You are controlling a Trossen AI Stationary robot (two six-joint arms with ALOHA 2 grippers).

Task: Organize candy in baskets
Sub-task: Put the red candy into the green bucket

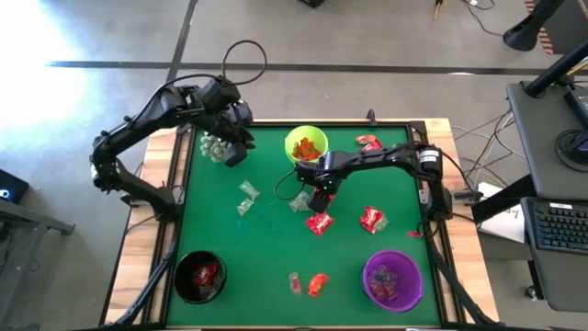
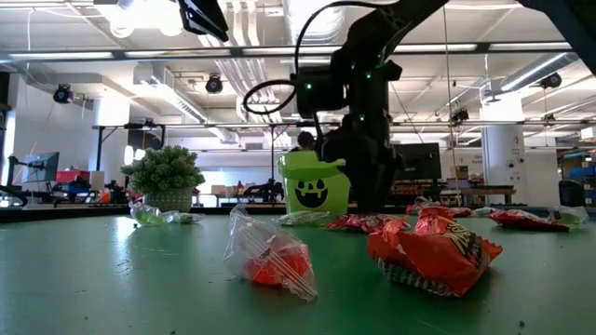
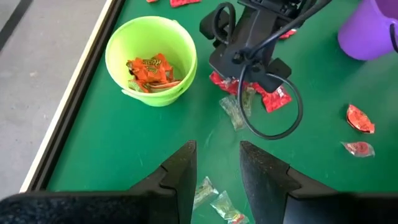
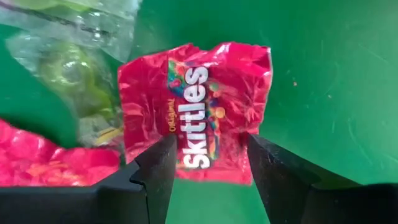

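Observation:
A red Skittles packet [image 4: 196, 112] lies flat on the green table, with a clear-greenish sweet [image 4: 68, 74] and another red packet [image 4: 43, 155] beside it. My right gripper [image 4: 208, 168] [image 1: 319, 196] points down over the table's middle. It is open, with one finger on either side of the packet's end. The lime green basket [image 1: 306, 145] holds orange candy, the black basket [image 1: 199, 276] red candy, and the purple basket [image 1: 393, 280] a few sweets. My left gripper [image 3: 217, 168] [image 1: 237, 145] hangs open and empty high over the far left.
Loose candy lies about: red packets [image 1: 372, 219] [image 1: 370, 142], an orange sweet [image 1: 318, 283], clear ones [image 1: 246, 198] [image 1: 295, 282]. A spiky pale-green plant [image 1: 216, 145] stands at the far left under my left arm. The table has a black frame.

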